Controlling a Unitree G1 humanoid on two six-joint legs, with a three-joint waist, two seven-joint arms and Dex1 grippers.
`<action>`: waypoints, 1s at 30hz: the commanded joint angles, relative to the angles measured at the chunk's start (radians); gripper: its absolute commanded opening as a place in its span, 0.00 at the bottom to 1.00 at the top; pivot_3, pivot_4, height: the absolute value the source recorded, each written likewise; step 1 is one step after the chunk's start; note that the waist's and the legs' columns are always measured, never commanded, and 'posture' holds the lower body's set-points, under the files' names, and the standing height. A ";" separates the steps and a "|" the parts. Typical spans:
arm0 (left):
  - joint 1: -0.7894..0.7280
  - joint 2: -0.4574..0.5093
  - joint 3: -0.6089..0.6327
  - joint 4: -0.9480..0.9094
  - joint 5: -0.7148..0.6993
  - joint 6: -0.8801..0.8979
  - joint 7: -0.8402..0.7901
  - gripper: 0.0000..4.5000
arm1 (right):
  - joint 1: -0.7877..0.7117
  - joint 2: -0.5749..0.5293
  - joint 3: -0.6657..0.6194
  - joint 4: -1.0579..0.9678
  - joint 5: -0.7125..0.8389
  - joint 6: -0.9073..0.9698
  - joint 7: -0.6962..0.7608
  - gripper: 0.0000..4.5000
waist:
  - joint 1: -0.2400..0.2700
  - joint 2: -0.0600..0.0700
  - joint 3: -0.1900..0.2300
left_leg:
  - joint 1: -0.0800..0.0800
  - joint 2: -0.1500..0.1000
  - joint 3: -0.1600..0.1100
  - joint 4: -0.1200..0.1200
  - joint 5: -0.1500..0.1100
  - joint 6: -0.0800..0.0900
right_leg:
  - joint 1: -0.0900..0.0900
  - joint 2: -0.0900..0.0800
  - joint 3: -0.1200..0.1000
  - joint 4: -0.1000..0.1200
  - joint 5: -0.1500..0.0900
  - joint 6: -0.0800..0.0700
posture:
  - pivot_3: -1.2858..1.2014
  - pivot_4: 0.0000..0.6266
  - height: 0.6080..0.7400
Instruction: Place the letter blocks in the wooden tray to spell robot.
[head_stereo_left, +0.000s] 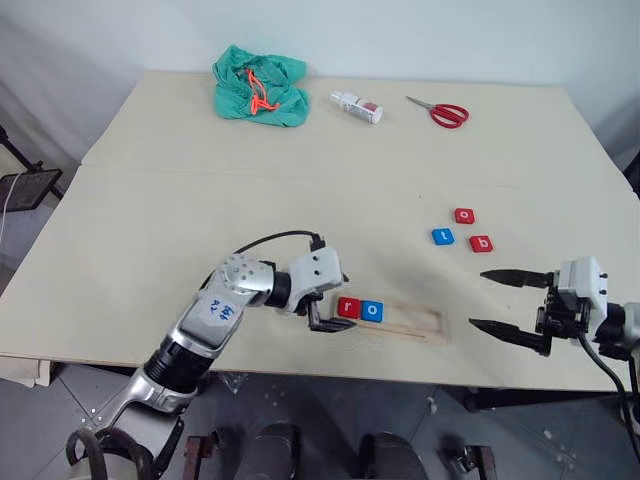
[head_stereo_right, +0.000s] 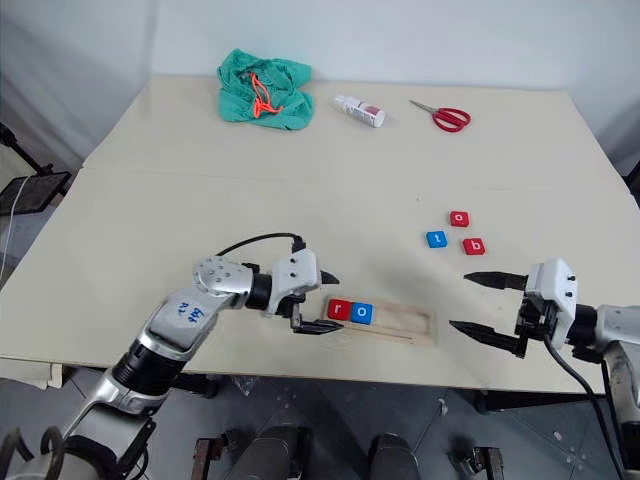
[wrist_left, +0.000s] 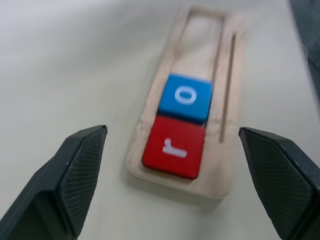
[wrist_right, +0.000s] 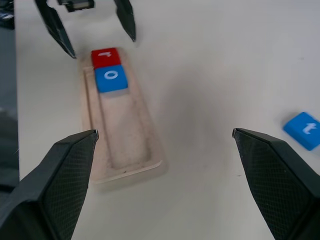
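The wooden tray (head_stereo_left: 412, 325) lies near the table's front edge. A red "r" block (head_stereo_left: 348, 307) and a blue "o" block (head_stereo_left: 372, 311) sit side by side at its left end; the remainder of the slot is bare. Three loose letter blocks lie further back on the right: a red "o" (head_stereo_left: 464, 215), a blue "t" (head_stereo_left: 442, 236) and a red "b" (head_stereo_left: 481, 243). My left gripper (head_stereo_left: 334, 303) hovers open just left of the tray's left end, holding nothing. My right gripper (head_stereo_left: 478, 298) is open and empty, just right of the tray and in front of the loose blocks.
At the back of the table lie a green cloth (head_stereo_left: 258, 85) with an orange cord, a small white bottle (head_stereo_left: 357, 106) and red-handled scissors (head_stereo_left: 438, 112). The table's front edge runs just below the tray.
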 joint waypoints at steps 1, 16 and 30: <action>0.017 0.024 0.070 -0.085 -0.105 0.044 -0.033 1.00 | 0.027 0.030 -0.066 -0.097 0.049 0.065 -0.108 1.00 | 0.000 0.000 0.000 | 0.000 0.000 0.000 0.000 0.000 0.000 | 0.000 0.000 0.000 0.000 0.000 0.000 | 0.52 0.24 1.00; 0.034 -0.004 0.294 0.326 -0.279 -0.594 -0.296 1.00 | 0.061 0.216 -0.089 -0.312 0.010 0.357 -0.710 1.00 | 0.000 0.001 0.000 | 0.001 0.000 0.000 0.000 0.000 0.000 | 0.000 0.000 0.001 0.000 0.000 0.000 | 0.52 0.24 1.00; 0.046 0.004 0.328 0.587 -0.314 -0.871 -0.503 1.00 | 0.114 0.296 -0.110 -0.335 -0.029 0.371 -0.850 1.00 | -0.004 0.001 -0.001 | 0.002 -0.001 0.000 -0.001 0.000 0.000 | -0.001 0.000 0.002 0.002 0.000 0.000 | 0.52 0.24 1.00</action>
